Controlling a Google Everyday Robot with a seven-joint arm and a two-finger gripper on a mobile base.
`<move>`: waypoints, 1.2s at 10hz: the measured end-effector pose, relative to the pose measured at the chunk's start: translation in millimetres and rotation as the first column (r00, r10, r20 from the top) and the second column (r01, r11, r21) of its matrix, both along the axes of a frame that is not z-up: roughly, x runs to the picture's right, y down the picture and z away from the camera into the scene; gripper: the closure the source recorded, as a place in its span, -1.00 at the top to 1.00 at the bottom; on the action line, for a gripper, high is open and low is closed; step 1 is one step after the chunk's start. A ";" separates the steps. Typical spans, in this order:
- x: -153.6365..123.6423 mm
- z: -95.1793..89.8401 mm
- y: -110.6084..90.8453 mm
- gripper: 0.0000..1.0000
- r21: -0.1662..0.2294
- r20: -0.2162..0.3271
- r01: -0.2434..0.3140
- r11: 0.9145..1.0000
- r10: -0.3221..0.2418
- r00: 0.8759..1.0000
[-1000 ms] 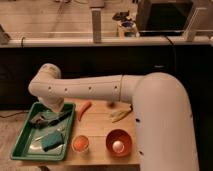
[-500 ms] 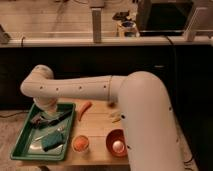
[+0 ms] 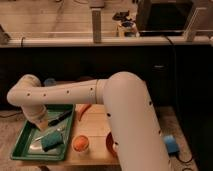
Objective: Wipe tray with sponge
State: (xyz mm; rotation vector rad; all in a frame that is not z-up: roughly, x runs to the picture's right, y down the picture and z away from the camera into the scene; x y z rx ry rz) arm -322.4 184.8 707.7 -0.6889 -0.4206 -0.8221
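The large green tray [image 3: 20,142] lies at the left end of the wooden table. The teal sponge [image 3: 51,141] lies inside it, toward the front right. My white arm reaches across from the right and bends down over the tray. My gripper [image 3: 42,122] hangs over the back half of the tray, just behind and left of the sponge and apart from it. A dark utensil [image 3: 61,118] lies in the tray's back right corner.
An orange carrot-like piece [image 3: 84,111] lies on the table right of the tray. A small orange bowl [image 3: 81,144] stands in front of it, and a larger orange bowl [image 3: 110,144] is partly hidden by my arm. A blue cup [image 3: 50,81] shows behind the arm.
My arm has swung further left, and the gripper has moved down and left over the tray. The sponge has stayed in place.
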 end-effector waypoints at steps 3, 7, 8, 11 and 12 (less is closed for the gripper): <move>-5.7 -12.0 24.4 0.60 0.021 -0.017 -0.015 1.000 0.016 1.000; -5.4 -6.7 50.5 0.60 0.023 0.005 -0.036 0.999 0.036 0.999; -0.6 -1.9 55.7 0.60 0.014 0.018 -0.036 0.999 0.036 0.999; 1.1 8.6 66.3 0.60 -0.014 0.046 -0.022 1.000 0.022 0.999; -0.3 11.3 70.8 0.60 -0.023 0.049 -0.019 1.000 0.021 0.999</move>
